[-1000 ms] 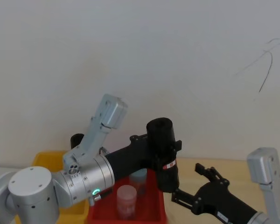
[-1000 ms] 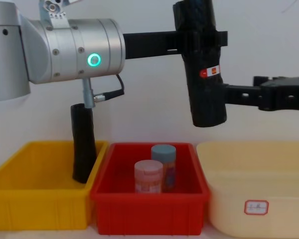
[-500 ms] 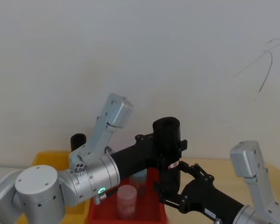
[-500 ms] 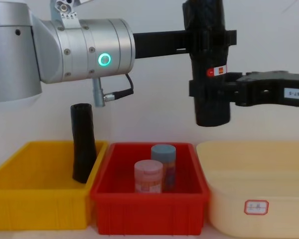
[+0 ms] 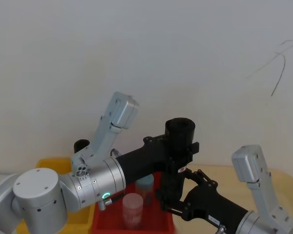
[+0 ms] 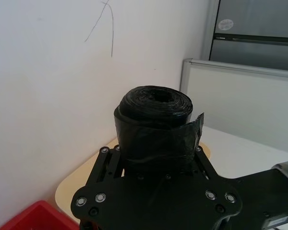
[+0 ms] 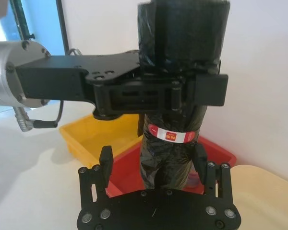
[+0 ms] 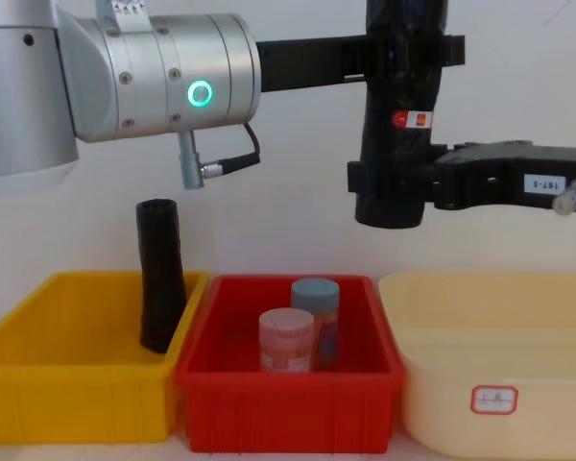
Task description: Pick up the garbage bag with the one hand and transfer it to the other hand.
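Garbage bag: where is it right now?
In the chest view the garbage bag hangs upright in mid-air over the red bin's right end, held near its top by the left gripper, the right gripper open around its lower end.

The light is bright, even and diffuse, and no shadow has a hard edge. In the head view the plain white wall (image 5: 136, 48) is lit evenly, without hot spots. In the chest view the rounded silver metal arm housing (image 8: 163, 77) carries broad soft highlights on its upper curve and darkens underneath. Its green glowing ring (image 8: 201, 93) shines cleanly without flaring. The thick black roll of garbage-bag plastic (image 6: 153, 124) reads very dark, and in the left wrist view its crinkled folds catch a faint sheen from above. In the right wrist view a soft grey shadow spreads over the white counter (image 7: 29, 191), and a bright pane (image 7: 38, 28) glows behind the arm.
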Controlling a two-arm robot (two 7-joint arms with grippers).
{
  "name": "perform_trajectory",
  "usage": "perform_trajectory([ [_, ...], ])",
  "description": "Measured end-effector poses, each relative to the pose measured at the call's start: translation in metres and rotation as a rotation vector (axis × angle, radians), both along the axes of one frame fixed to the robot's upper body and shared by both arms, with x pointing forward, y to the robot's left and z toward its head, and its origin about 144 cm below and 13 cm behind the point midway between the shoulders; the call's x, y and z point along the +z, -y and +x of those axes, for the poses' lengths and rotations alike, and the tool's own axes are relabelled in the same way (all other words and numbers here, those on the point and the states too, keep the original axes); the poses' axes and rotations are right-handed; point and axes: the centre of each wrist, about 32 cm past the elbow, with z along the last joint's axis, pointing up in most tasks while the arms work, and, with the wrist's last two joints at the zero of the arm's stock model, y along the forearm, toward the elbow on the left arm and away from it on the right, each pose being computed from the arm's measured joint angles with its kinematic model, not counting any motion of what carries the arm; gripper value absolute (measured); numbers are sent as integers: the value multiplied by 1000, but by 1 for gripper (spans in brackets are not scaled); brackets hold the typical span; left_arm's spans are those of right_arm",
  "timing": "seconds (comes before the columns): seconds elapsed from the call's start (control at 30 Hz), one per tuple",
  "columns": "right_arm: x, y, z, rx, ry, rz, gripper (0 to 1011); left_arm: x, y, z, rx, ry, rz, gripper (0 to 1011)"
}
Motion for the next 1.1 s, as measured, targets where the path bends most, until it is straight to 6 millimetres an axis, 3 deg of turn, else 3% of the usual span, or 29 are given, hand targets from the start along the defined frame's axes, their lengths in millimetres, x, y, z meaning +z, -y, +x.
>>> perform_trajectory([
  [1.1,0,0,11,3,0,28,999,-2,-1,-5,-35,17,32,435],
])
